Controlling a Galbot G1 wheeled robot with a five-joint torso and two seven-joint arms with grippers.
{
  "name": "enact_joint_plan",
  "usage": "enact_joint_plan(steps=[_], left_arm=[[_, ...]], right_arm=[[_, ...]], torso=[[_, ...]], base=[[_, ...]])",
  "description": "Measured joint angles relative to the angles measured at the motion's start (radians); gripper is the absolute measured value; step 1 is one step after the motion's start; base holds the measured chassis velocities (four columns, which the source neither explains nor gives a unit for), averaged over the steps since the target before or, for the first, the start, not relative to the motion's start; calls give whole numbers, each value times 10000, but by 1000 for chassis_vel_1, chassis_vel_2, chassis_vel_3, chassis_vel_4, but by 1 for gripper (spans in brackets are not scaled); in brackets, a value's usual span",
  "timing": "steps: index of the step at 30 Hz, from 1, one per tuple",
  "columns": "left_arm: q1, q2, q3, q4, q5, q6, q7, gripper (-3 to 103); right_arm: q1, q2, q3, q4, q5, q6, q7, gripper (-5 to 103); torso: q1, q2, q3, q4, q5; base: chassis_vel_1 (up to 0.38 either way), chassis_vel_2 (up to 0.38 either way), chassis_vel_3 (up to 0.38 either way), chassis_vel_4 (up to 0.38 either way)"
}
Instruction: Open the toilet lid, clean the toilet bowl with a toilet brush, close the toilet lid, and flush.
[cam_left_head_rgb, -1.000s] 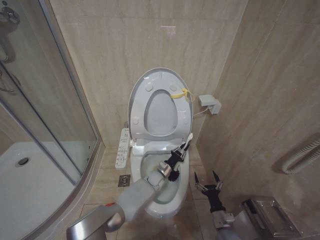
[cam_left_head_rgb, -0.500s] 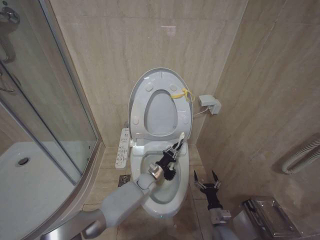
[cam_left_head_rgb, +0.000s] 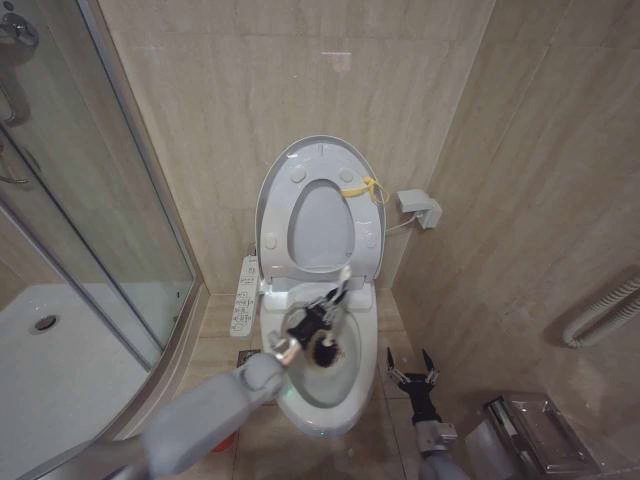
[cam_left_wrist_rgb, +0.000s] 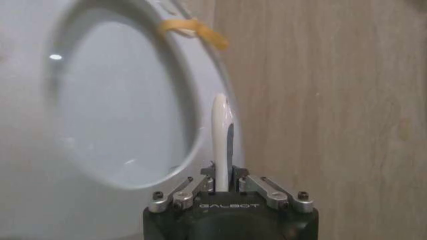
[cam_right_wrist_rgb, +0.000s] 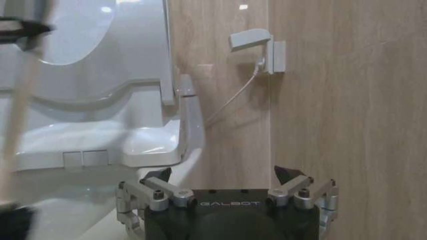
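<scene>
— With the toilet lid already standing up against the wall, where is the work now?

— From the head view: the left hand is clamped on the toilet brush, the black bristle head down inside the toilet bowl and the white handle slanting up toward the hinge. Compared with 1 second ago the brush has slid from the bowl's right side across toward its left — a scrubbing stroke, I judge, so cleaning is under way, with closing and flushing not yet done. The right hand hangs parked beside the bowl, over the floor, fingers spread and empty.

— And the left wrist view?

— It shows the left hand with its fingers pinched on the handle of the toilet brush, which rises straight out of the grip; behind it the raised toilet lid with its yellow tie.

— Right wrist view?

— That has the right hand splayed, holding nothing, facing the tiled wall and the wall socket, with the lid off to one side.
</scene>
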Motion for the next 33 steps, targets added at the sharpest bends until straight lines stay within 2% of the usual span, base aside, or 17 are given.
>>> enact_joint_plan(steps=[2, 3, 6, 14, 23, 27, 29, 30, 31, 33], left_arm=[[460, 691, -388, -229, 11, 3, 124, 16], [460, 691, -388, -229, 11, 3, 124, 16], [1041, 1347, -864, -379, 48, -17, 349, 16], [2293, 1910, -1638, -831, 376, -68, 646, 16], [2872, 2030, -1906, -946, 626, -83, 846, 16], [2632, 1715, -1941, -749, 585, -70, 848, 16], [2135, 895, -1957, -125, 518, -123, 863, 16], [2135, 895, -1957, -125, 518, -123, 863, 16], [1934, 512, -1958, 185, 507, -175, 898, 16], [1373, -651, -1878, 1211, 459, -326, 1031, 16]], right_arm=[[22, 19, -50, -5, -32, -2, -12, 100], [22, 19, -50, -5, -32, -2, -12, 100], [37, 70, -116, 4, -133, -5, -18, 100], [-26, 28, -218, 64, -231, -5, -26, 100], [-63, -207, -284, 96, -242, -5, -25, 100], [-48, -275, -341, 64, -245, -5, -26, 100], [35, -308, -403, -37, -292, -5, -33, 100], [35, -308, -403, -37, -292, -5, -33, 100], [68, -317, -426, -65, -322, -4, -37, 100], [139, -356, -505, -124, -442, 2, -58, 100]], torso=[[0, 0, 0, 5, 1], [0, 0, 0, 5, 1], [0, 0, 0, 1, 1], [-1, 0, 0, -2, 0], [-1, 0, 0, 1, 2], [-1, 0, 0, 2, 6], [-1, 0, 1, 2, 7], [-1, 0, 1, 2, 7], [0, 0, 1, -1, 6], [0, 0, 1, -5, 6]], base=[[0, 0, 0, 0], [0, 0, 0, 0], [0, 0, 0, 0], [0, 0, 0, 0], [0, 0, 0, 0], [0, 0, 0, 0], [0, 0, 0, 0], [0, 0, 0, 0], [0, 0, 0, 0], [0, 0, 0, 0]])
